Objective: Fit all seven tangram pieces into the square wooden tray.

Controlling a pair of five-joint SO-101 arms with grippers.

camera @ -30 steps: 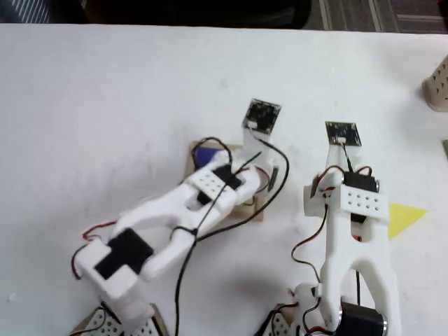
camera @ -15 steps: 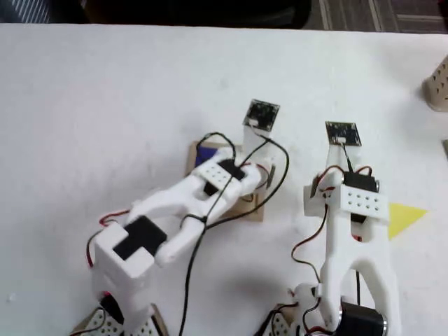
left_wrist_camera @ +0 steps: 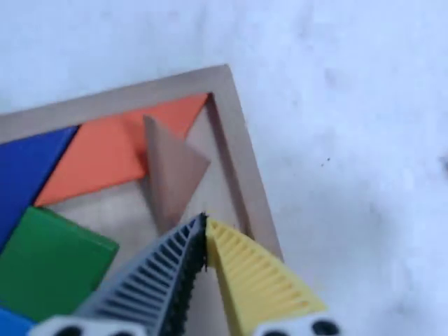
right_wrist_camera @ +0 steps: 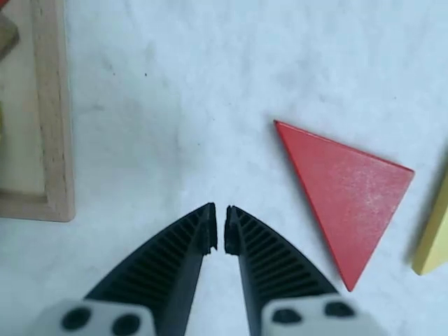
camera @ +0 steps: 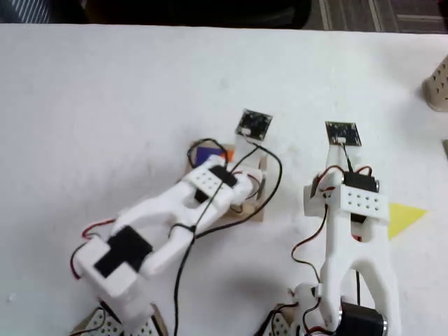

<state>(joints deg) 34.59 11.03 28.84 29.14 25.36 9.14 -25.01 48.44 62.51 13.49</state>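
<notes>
The tray (left_wrist_camera: pixel 238 140) is sitting at nine o'clock from your right arm, holding blue (left_wrist_camera: pixel 28 168), orange (left_wrist_camera: pixel 105 154) and green (left_wrist_camera: pixel 49 266) pieces, with a brown triangle (left_wrist_camera: pixel 171 171) lying against the orange one. Your left gripper (left_wrist_camera: pixel 203 224) is hanging at that triangle's tip, jaws pressed together on nothing. Your right gripper (right_wrist_camera: pixel 220 231) is hanging over the table (right_wrist_camera: pixel 210 84), jaws nearly touching, a red triangle (right_wrist_camera: pixel 346 189) lying between it and the yellow piece (camera: pixel 404 217) at three o'clock.

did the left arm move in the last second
Yes. The left arm shifted its wrist end a little left over the wooden tray, away from the unmoving right arm.
</notes>
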